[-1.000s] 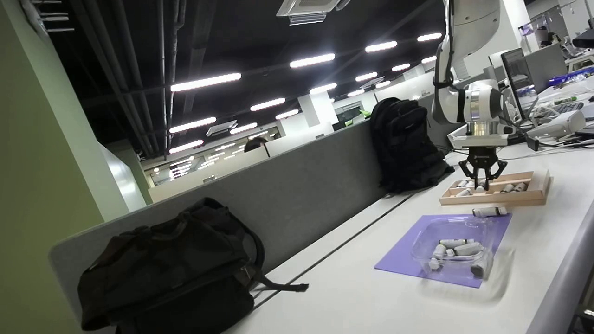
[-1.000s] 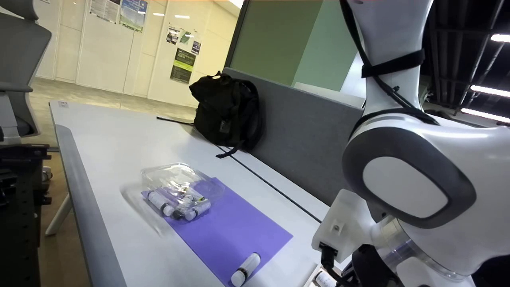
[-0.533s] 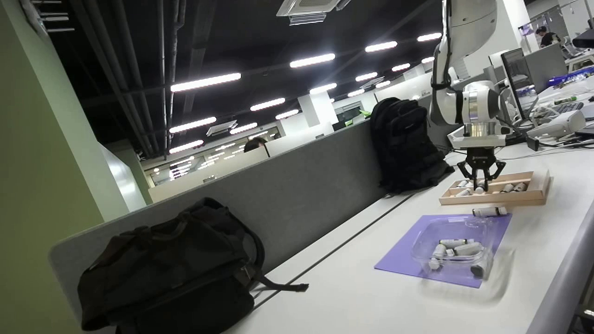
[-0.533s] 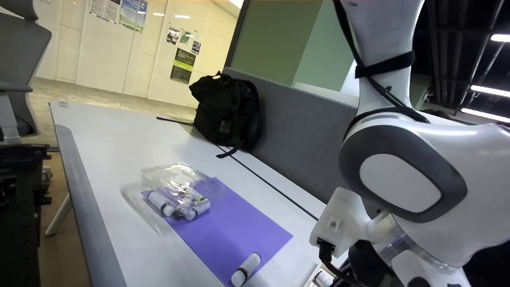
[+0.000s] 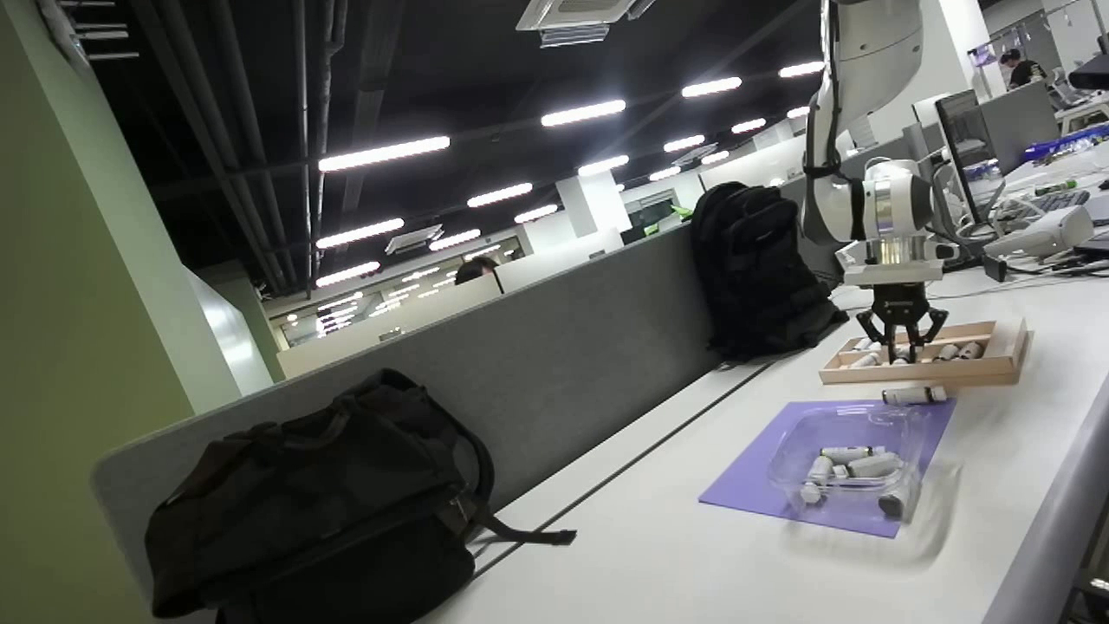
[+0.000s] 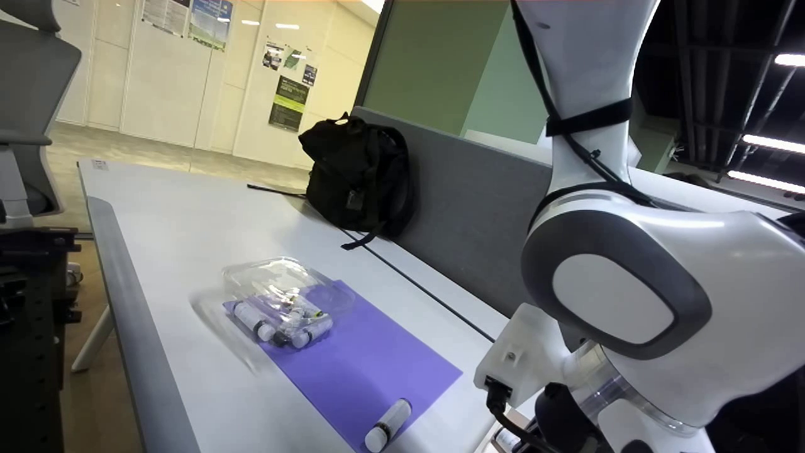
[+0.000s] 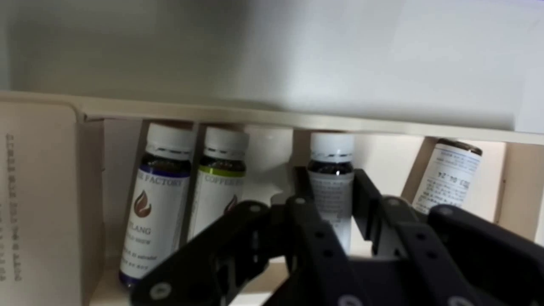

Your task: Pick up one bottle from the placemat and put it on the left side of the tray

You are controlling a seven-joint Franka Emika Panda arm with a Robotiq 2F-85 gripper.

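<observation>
My gripper (image 5: 904, 357) is low over the wooden tray (image 5: 923, 374). In the wrist view its fingers (image 7: 331, 180) are on both sides of a white-capped bottle (image 7: 332, 146) and look closed on it. That bottle is inside the tray's long compartment; whether it rests on the floor is unclear. Other bottles there have a purple band (image 7: 155, 212) and a green band (image 7: 222, 187), with one tilted bottle (image 7: 446, 176) at right. The purple placemat (image 5: 754, 477) bears one loose bottle (image 5: 914, 395), also seen in an exterior view (image 6: 388, 425).
A clear plastic box (image 5: 784, 446) with several bottles stands on the placemat's far part from the tray. The tray's front wall (image 7: 255, 114) runs past the bottle caps. A black backpack (image 5: 762, 269) and a grey partition (image 5: 606, 321) stand along the desk.
The arm has come down, and the gripper with the bottle sits lower in the tray than before. The placemat, the plastic box and the loose bottle have not moved.
</observation>
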